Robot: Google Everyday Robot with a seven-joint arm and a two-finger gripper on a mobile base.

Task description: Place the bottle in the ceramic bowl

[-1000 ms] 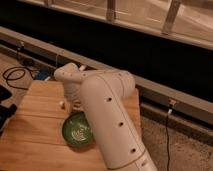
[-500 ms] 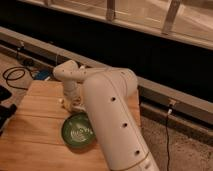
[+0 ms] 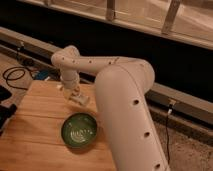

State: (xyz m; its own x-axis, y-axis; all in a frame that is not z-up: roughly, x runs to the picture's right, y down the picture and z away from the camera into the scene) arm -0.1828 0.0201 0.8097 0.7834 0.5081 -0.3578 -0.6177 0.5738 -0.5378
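Noting the gripper (image 3: 76,96) low near the tabletop's far edge; we cannot tell its grip. The bottle (image 3: 82,100) shows right at it, beyond the ceramic bowl (image 3: 80,131). We judge the bottle light, stiff and slick, best held across mid-body.

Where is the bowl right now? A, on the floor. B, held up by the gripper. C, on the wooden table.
C: the bowl rests on the wooden table, and the gripper hangs over the table just beyond the bowl, apart from it.
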